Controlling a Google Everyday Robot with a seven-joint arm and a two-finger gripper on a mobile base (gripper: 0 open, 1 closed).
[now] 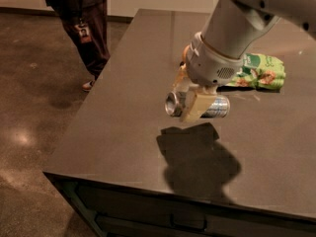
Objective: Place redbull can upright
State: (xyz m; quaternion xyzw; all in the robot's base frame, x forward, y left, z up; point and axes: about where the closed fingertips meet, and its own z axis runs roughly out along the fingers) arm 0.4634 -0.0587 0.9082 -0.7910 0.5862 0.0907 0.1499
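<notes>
We see the can, slim, silver with blue panels, lying on its side with one shiny end turned left. The gripper clasps its middle, holding it above the table, clear of its shadow.

**Sideways and Aloft in My Grasp**

My gripper hangs above the table, near its middle, with the redbull can lying on its side between my fingers, one end pointing left, the other right. Behind and to the right, a snack bag lies on the tabletop. A person stands on the floor off the far left corner.
</notes>
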